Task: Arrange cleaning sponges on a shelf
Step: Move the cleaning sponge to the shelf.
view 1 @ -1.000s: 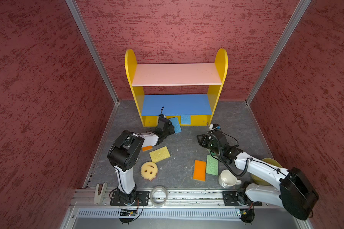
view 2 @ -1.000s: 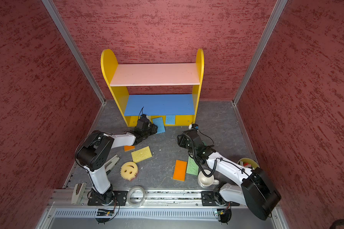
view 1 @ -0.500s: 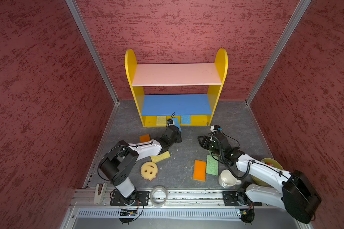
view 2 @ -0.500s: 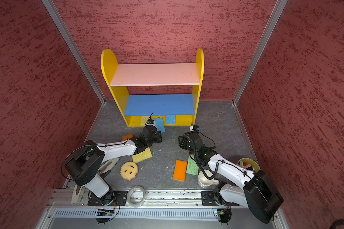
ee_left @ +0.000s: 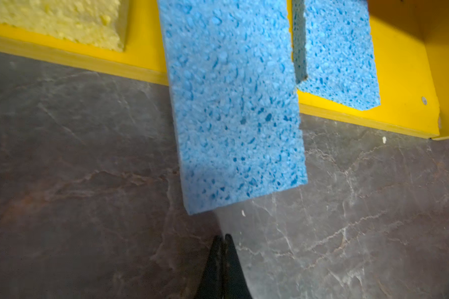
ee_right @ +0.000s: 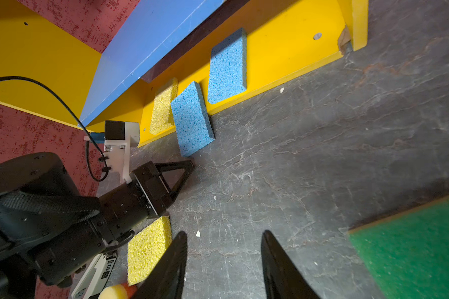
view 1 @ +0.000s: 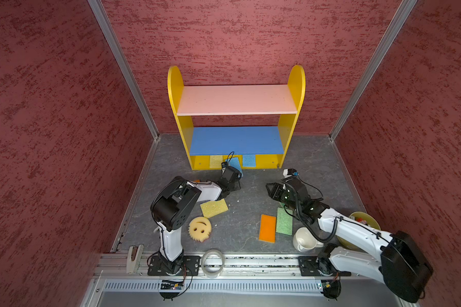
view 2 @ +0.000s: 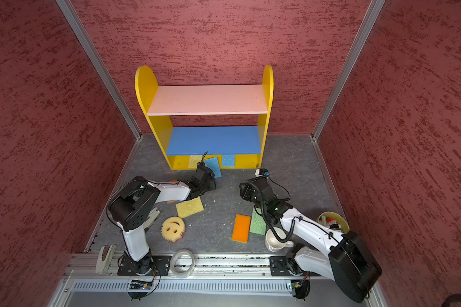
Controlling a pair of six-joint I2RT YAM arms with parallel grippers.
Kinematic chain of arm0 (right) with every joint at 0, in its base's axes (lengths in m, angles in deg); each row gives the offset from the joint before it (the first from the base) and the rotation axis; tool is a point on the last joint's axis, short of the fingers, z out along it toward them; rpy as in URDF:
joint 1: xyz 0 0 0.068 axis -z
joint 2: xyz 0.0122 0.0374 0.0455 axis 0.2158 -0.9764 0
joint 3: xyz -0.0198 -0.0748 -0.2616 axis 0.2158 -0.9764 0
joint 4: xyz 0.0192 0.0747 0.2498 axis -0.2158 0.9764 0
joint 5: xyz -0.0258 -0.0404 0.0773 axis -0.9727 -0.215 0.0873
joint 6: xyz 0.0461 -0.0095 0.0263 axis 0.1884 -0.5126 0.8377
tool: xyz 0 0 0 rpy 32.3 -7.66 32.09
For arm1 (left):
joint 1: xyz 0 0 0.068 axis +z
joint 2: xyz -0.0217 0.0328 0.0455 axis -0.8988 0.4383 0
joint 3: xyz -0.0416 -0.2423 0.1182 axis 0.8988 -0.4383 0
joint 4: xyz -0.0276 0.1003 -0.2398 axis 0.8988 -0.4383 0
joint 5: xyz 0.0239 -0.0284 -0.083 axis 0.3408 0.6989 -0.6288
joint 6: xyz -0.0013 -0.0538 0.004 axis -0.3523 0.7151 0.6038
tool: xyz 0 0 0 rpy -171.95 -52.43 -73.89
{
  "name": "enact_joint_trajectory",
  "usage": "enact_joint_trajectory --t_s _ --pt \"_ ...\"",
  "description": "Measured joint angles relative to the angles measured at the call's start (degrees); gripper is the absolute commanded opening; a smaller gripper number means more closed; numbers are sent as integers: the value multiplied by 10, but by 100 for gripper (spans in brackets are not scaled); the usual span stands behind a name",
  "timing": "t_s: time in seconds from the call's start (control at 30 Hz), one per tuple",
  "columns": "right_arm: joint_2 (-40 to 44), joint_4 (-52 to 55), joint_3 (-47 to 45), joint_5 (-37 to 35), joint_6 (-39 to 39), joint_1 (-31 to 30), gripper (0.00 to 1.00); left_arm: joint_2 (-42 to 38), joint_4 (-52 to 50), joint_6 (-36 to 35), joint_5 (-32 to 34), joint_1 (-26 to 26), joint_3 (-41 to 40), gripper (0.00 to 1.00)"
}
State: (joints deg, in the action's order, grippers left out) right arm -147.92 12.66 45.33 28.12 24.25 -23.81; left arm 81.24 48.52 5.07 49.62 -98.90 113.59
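Left arm (view 1: 205, 190) and right arm (view 1: 357, 232): white links, black joints, black cables.

Shelf (view 1: 296, 79): yellow sides, pink top, blue mid. Blue sponge (view 1: 235, 162), 2nd blue sponge (view 1: 248, 160), pale-yellow sponge (view 1: 216, 161), yellow sponge (view 1: 214, 208), orange sponge (view 1: 267, 228), green sponge (view 1: 284, 221), yellow smiley (view 1: 200, 228). Floor (view 1: 245, 196) grey, veined. Walls (view 1: 237, 34) mottled red.

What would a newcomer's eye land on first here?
The bright shelf, yellow sides with pink and blue boards, stands against the red back wall. A grinning smiley sponge lies on the grey floor near the front. A blue sponge straddles the shelf's front edge, the shut left gripper before it.
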Motion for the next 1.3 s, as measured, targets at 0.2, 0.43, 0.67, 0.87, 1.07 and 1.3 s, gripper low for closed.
enact_joint_trajectory --t_s 0.2,0.43,0.67,0.87,1.07,1.3 --pt "-9 0 0 -1 0 0 48 24 14 0 -7 20 24 0" --pt "-38 0 1 -1 0 0 48 46 31 -2 -18 41 46 0" --pt "-53 -5 6 -1 0 0 48 48 43 -3 -24 47 56 0" --pt "-58 -8 6 0 0 0 48 48 51 -3 -34 47 59 0" --pt "-62 -9 6 1 0 0 48 51 52 -3 -37 47 60 0" --pt "-62 -9 6 1 0 0 48 73 55 -5 -38 47 72 0"
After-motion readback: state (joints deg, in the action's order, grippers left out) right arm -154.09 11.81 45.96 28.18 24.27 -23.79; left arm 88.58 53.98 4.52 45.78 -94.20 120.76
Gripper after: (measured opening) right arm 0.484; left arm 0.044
